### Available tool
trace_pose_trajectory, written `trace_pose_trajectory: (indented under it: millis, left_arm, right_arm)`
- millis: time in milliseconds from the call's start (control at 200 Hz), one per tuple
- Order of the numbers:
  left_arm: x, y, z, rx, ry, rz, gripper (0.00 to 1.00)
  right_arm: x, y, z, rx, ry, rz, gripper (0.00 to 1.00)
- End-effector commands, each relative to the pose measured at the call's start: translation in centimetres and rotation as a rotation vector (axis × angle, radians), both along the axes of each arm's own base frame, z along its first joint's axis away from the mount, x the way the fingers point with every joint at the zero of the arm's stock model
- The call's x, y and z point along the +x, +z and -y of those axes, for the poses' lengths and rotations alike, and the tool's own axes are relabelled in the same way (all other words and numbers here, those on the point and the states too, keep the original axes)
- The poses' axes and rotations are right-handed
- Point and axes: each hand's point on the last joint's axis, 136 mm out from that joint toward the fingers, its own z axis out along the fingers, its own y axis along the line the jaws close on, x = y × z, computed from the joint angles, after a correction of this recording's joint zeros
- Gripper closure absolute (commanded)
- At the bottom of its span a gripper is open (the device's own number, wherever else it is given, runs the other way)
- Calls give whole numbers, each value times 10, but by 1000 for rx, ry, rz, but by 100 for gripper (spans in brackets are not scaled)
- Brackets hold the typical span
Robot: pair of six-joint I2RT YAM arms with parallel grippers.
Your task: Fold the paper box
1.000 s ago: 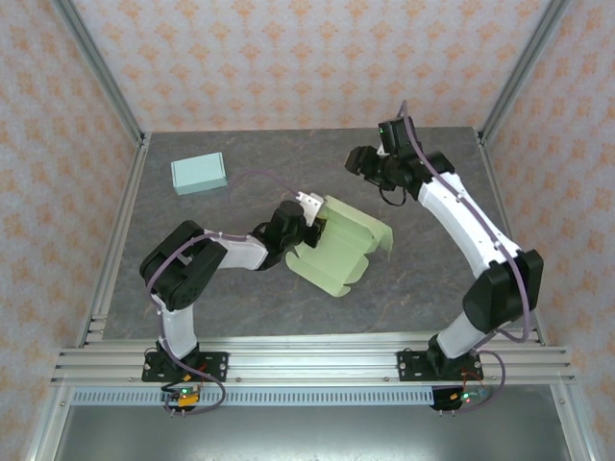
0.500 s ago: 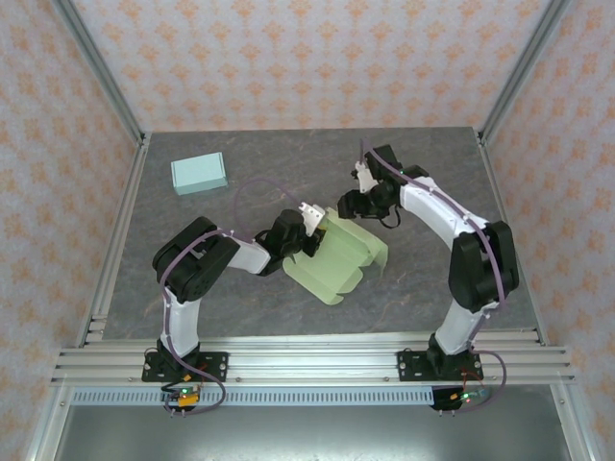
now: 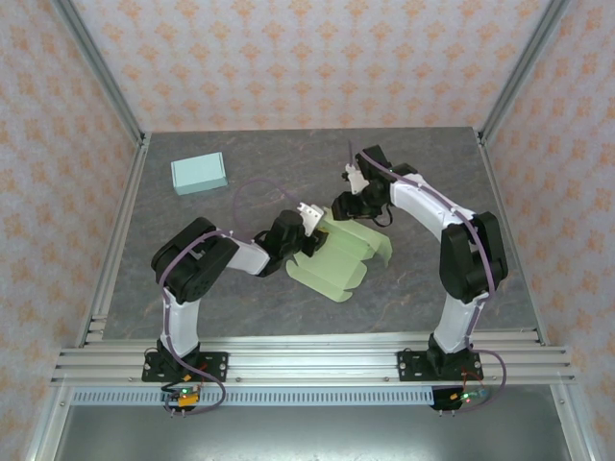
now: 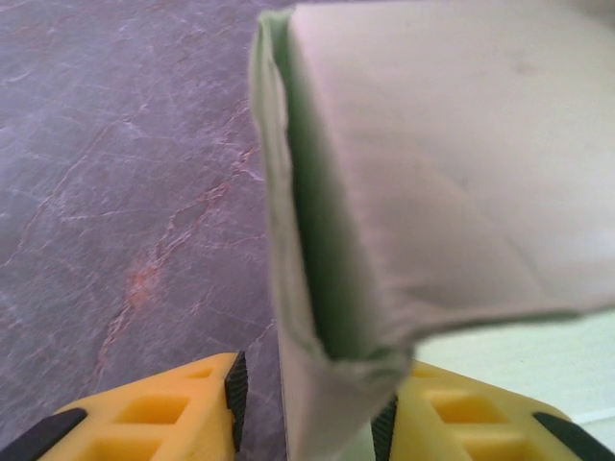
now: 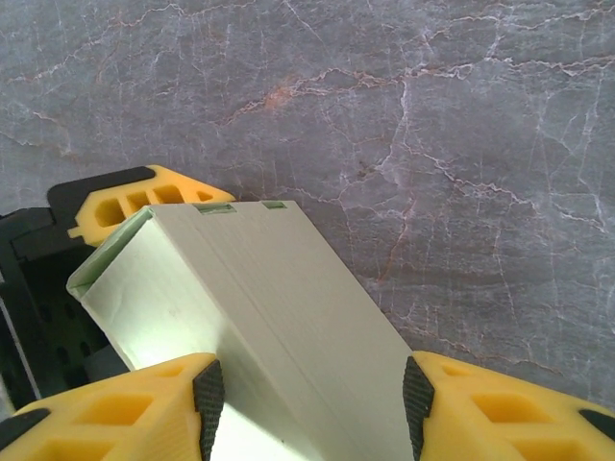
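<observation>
**Top external view: both grippers at the pale green paper box**

The paper box (image 3: 342,261) lies near the middle of the grey worktop (image 3: 423,288), a little toward 3 o'clock from the centre. It is half folded: several panels lie flat on the worktop, and a curved flap stands up on its 3 o'clock side. A small blue box (image 3: 199,173) lies closed toward 10 o'clock, well apart from the arms and from the green sheet.

The left gripper (image 3: 315,227) is at the 10 o'clock corner of the paper box. In the left wrist view its jaws are spread, with a doubled, upright edge of the paper between them. The pad at 3 o'clock touches the paper, while the pad at 9 o'clock (image 4: 235,389) stands a little off it, with bare worktop showing in the gap. So this gripper is around the fold but does not pinch it.

The right gripper (image 3: 344,205) is at the 12 o'clock edge of the paper box, just beside the left one. In the right wrist view its jaws stand wide on both sides of a folded panel that points toward 10 o'clock. The panel reaches to both pads, but I cannot tell if they press it. Behind the panel's far corner a yellow finger (image 5: 144,197) of the left gripper is seen.
</observation>
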Motion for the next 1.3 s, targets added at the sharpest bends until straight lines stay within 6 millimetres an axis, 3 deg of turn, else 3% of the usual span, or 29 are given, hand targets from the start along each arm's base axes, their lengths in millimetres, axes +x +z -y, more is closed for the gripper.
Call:
trace_pose_trajectory:
  millis: [0,130,275,611,816,956,1096,1291]
  left_arm:
    - [7,45,-9,-54,85,103,58]
    - [8,55,-22,-45,144,129,60]
    - [6,53,-28,-3,160,141,75]
    - [2,16,-17,175,108,134,80]
    - [-13,23,-19,140,50,178,61]
    - [-14,33,-27,113,60,182,60]
    - [-27,47,-34,74,42,231,58]
    - [-35,61,-61,-13,94,163,52]
  right_arm:
    - [1,-6,3,-40,-6,-1,46]
    - [-6,-1,-7,18,-11,-32,46]
    - [-15,11,-23,105,-12,-7,48]
    - [-15,14,-29,143,-22,-28,47]
    - [-17,6,-22,102,-13,-21,48]
    - [-18,1,-24,99,2,-36,49]
    - [-17,-3,-26,86,30,-49,50]
    - [-24,-2,-34,92,122,-30,52]
